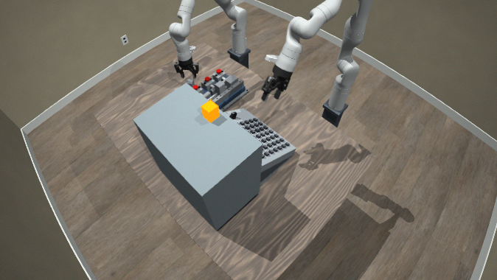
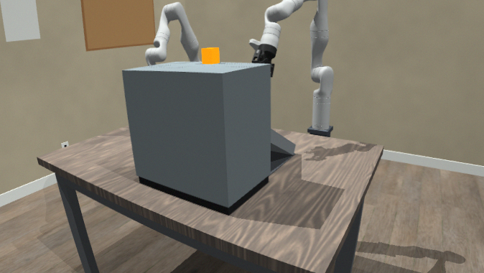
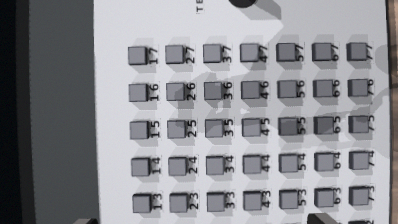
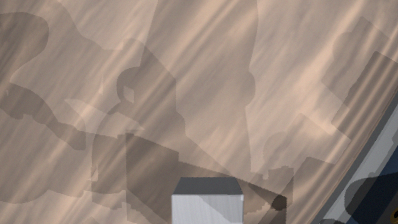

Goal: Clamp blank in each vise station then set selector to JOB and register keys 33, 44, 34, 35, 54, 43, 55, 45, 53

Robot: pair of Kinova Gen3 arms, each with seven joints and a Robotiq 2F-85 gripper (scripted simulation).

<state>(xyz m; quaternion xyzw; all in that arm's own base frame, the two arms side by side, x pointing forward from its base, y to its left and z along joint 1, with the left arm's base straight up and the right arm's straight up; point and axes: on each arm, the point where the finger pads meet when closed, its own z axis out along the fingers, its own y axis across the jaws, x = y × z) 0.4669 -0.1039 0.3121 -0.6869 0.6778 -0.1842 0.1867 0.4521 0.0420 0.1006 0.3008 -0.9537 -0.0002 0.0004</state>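
Observation:
The amber lamp is lit on the cabinet. My left gripper is open and empty above the key panel, whose visible keys are all grey. The black selector knob is cut off in the left wrist view; its setting is unreadable. My right gripper is partly open and empty, above a light grey blank on the table beside the vise row. Three red valve knobs show; the fourth is hidden. I cannot tell whether the stations hold blanks.
The tall grey cabinet stands in front of the key panel and hides much of the vises in the exterior view. The wooden table carries both. Arm shadows cross the keys and the table by the blank.

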